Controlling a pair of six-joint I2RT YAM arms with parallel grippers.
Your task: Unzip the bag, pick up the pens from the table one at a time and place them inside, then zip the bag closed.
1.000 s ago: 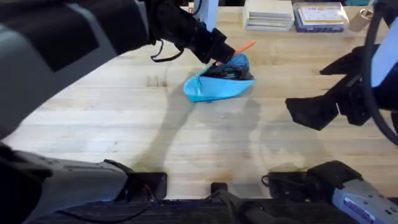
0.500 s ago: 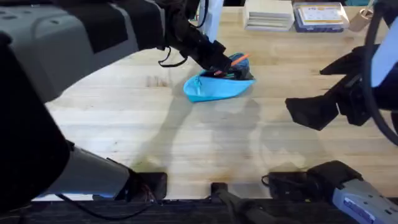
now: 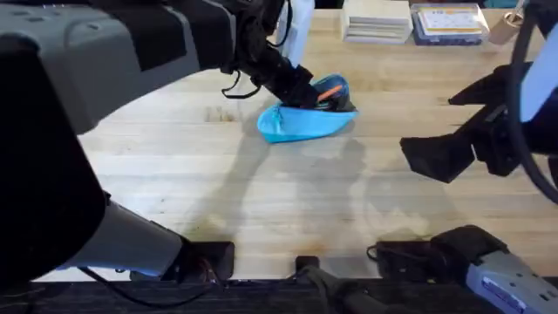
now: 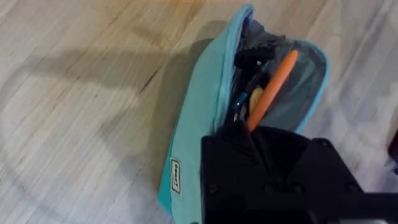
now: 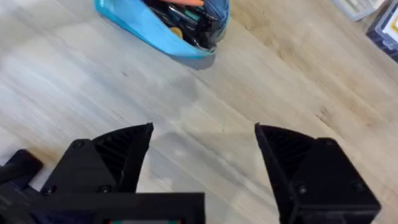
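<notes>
Fingers of my left gripper (image 3: 301,92) sit at the mouth of the bag (image 3: 301,125), where the arm reaches in from the upper left across the table (image 3: 261,201). From the left wrist camera I see the gripper body (image 4: 273,171) pressed close over the unzipped opening, and the orange pen (image 4: 272,90) runs up from just in front of the fingers into the pouch. I cannot tell whether those fingers are closed on the pen or merely beside it, as the black housing hides their tips.

The orange pen lies slanted inside the bag, its upper end resting against the pale inner lining. Beside it, dark items (image 4: 249,74) are bunched within the same opening; I cannot make out which of them is the black pen. The bag lies on its side on the table, toward the far middle in the overhead view, its zipper mouth gaping wide and a small label (image 4: 176,176) showing on its outer face.

My right gripper (image 5: 202,158) hangs over bare wood on the right side of the table, well apart from the bag, its two black fingers (image 5: 118,155) spread wide with nothing between them. Stacked boxes (image 3: 410,19) sit at the table's far edge.
</notes>
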